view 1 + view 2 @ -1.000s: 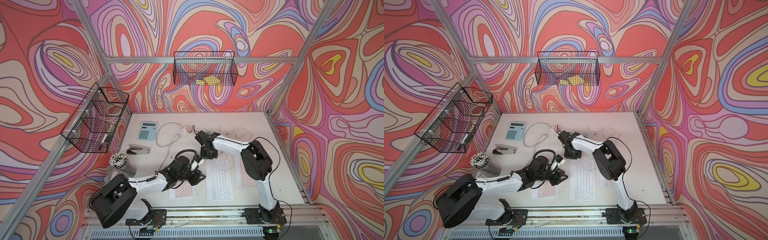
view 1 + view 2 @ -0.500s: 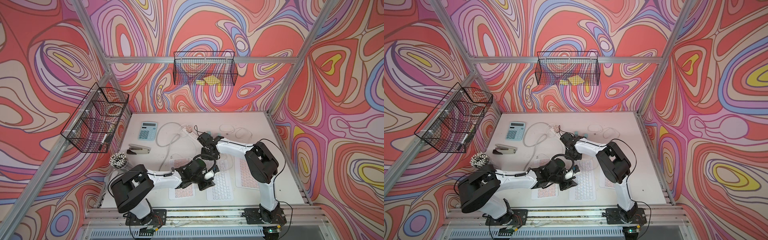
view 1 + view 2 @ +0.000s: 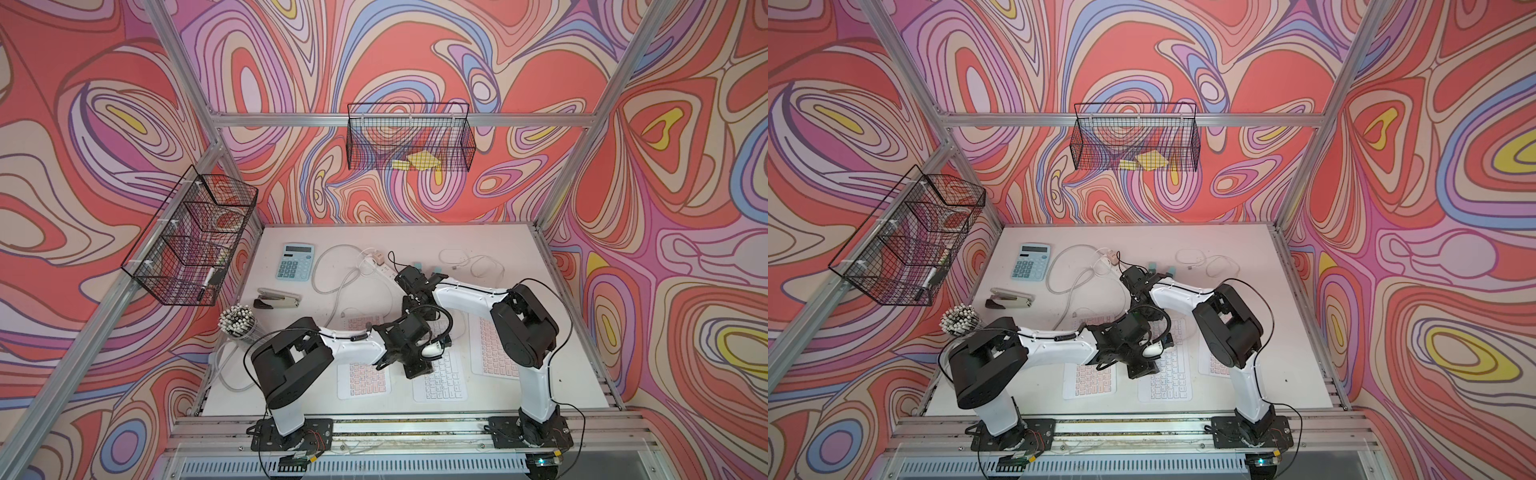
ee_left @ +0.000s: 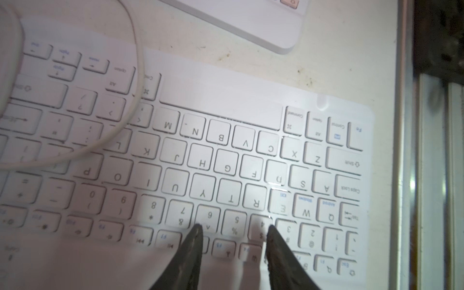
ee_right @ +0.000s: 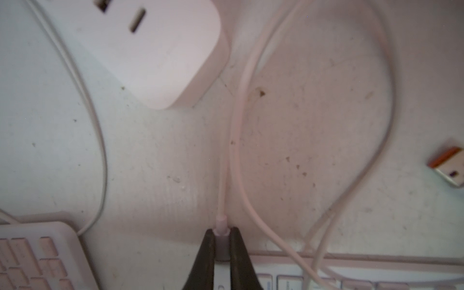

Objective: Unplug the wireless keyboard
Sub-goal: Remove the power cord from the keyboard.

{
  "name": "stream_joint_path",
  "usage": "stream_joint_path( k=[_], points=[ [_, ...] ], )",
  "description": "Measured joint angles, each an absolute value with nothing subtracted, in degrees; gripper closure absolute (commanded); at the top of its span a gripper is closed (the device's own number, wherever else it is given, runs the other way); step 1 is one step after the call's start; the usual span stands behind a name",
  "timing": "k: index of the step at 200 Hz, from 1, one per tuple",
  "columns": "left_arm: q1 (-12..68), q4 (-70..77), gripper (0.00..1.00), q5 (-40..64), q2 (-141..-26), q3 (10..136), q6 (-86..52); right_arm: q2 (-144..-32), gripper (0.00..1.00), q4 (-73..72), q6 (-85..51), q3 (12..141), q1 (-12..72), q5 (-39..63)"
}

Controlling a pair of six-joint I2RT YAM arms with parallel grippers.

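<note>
Right hand (image 5: 222, 232) clamps cable plug (image 5: 221, 222), bottom centre, plug tip hidden. Left hand (image 4: 234, 226) narrowly parted, empty, over white keyboard (image 4: 200, 150).

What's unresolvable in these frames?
- Right wrist view: whether the plug is seated in the white keyboard; the right gripper covers the port.
- Both top views: plug and port, hidden under the right arm and left arm.
- Left wrist view: whether the left gripper touches the keys; angle hides contact.

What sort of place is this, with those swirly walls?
Probably a lab test booth staged like an office desk: keyboards, a calculator and stapler on a table, two robot arms bolted at its edge.
</note>
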State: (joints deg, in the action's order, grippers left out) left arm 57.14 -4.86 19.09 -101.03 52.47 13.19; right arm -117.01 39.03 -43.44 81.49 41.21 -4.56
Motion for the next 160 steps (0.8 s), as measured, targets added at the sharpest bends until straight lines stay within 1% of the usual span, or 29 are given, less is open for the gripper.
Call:
stream_joint_path(
  k=[33, 62, 119, 160],
  points=[
    [57.8, -5.5, 0.58, 17.5, -101.2, 52.7, 13.8, -118.7, 0.92, 41.6, -41.4, 84.0, 42.8, -8.4],
    [57.8, -3.4, 0.58, 17.4, -100.7, 51.2, 13.7, -119.2, 0.92, 42.5, -40.7, 84.8, 43.3, -9.7],
    [57.8, 5.3, 0.60, 17.8, -99.2, 45.7, 11.6, -119.8, 0.92, 43.7, -45.0, 86.1, 42.5, -7.4],
    [57.8, 9.2, 0.60, 18.0, -98.7, 43.5, 10.2, -122.0, 0.92, 48.1, -45.5, 90.1, 42.4, -7.7]
  ],
)
